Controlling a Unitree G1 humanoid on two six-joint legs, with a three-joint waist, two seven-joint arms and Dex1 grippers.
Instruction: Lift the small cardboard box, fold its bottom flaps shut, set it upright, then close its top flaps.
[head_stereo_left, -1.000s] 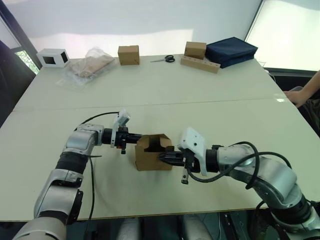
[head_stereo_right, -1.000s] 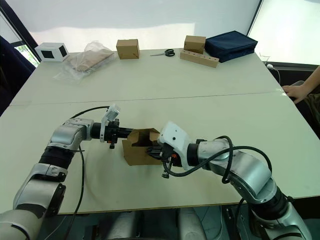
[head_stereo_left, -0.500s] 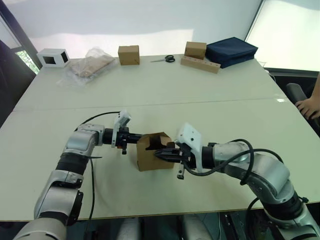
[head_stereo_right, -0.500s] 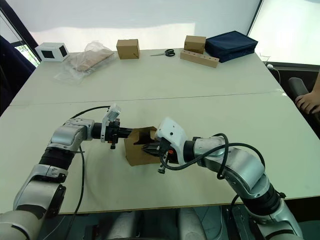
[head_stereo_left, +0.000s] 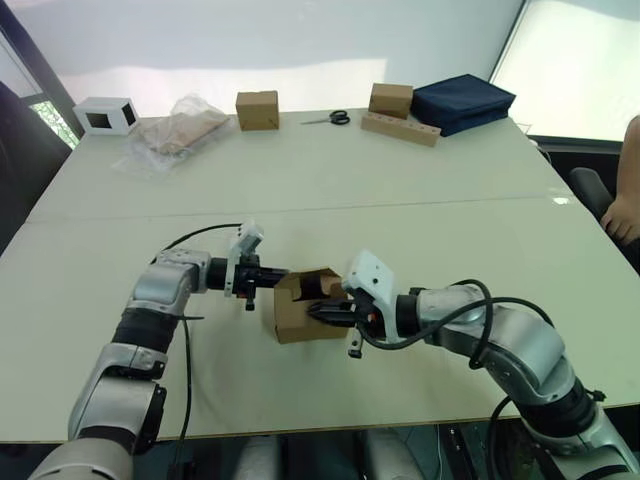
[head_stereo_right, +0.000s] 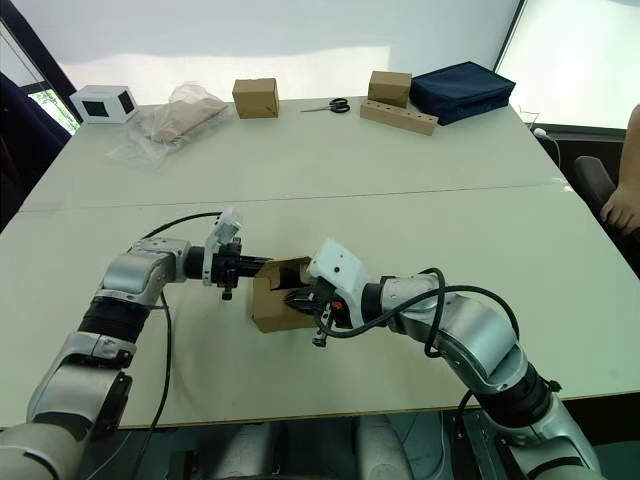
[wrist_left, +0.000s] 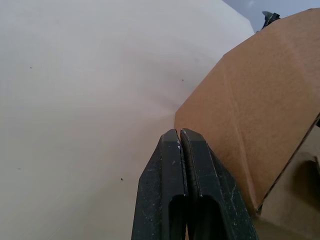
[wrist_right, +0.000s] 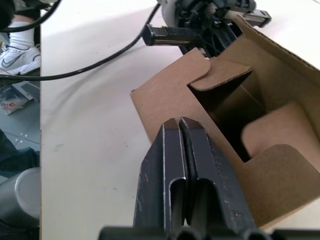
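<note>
- Small cardboard box (head_stereo_left: 305, 315) sits on the near half of the pale table (head_stereo_left: 420, 180) in my left eye view, between my two grippers, its open end turned up and toward my right arm, flaps loose.
- My left gripper (head_stereo_left: 272, 275) reaches in from my left and meets the box's upper left edge; my right gripper (head_stereo_left: 322, 312) is at the box's right side, its black fingers low at the opening.
- Far across the table I see a white box (head_stereo_left: 105, 115), a clear plastic bag (head_stereo_left: 175, 130), two neat brown cubes (head_stereo_left: 257, 109), scissors (head_stereo_left: 327, 118), a wooden block (head_stereo_left: 400, 128) and a dark blue bag (head_stereo_left: 462, 102).
- In my right eye view the same layout holds, and a person's hand (head_stereo_right: 620, 205) shows at the right edge, well apart from the table's things.
- In my left wrist view my two fingers are pressed together with nothing between them, their tips just beside a brown flap of the box, over bare table.
- In my right wrist view my fingers are likewise pressed together and hold nothing; the tips rest at the box's near wall, by the opening where the top flaps (wrist_right: 225, 75) fold inward, one flap (wrist_right: 277, 167) curved beside the fingers.
- Beyond the box in that view, my left gripper touches the far rim, its black cable (wrist_right: 95, 62) trailing over the table.
</note>
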